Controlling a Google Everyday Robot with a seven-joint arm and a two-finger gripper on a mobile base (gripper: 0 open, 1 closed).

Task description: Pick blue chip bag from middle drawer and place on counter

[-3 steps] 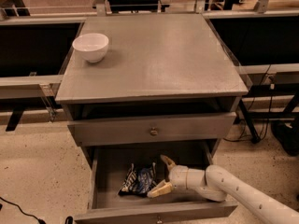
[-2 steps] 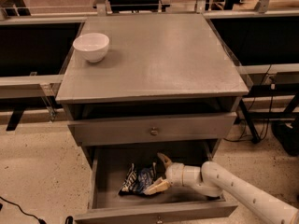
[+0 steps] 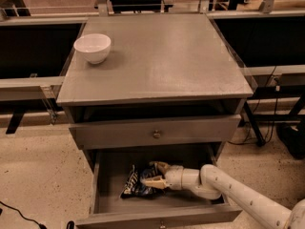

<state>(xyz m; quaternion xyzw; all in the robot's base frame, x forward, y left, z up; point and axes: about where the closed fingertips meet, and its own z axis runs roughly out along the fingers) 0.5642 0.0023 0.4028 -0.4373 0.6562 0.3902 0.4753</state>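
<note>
Down inside the open middle drawer [image 3: 112, 175], the jaws are spread apart at the tip of the white arm [image 3: 228, 187], which reaches in from the right. The blue chip bag [image 3: 136, 182] lies on the drawer floor just left of them, its right end between the two tips. I cannot tell whether they touch it. Above the jaws are the shut upper drawer [image 3: 155, 132] and the counter surface [image 3: 162, 56], with a white bowl [image 3: 93, 46] far up-left.

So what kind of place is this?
Likely a lab or workshop: speckled floor, loose cable, metal framing around the counter. The gripper is in the middle drawer at the blue chip bag.
</note>
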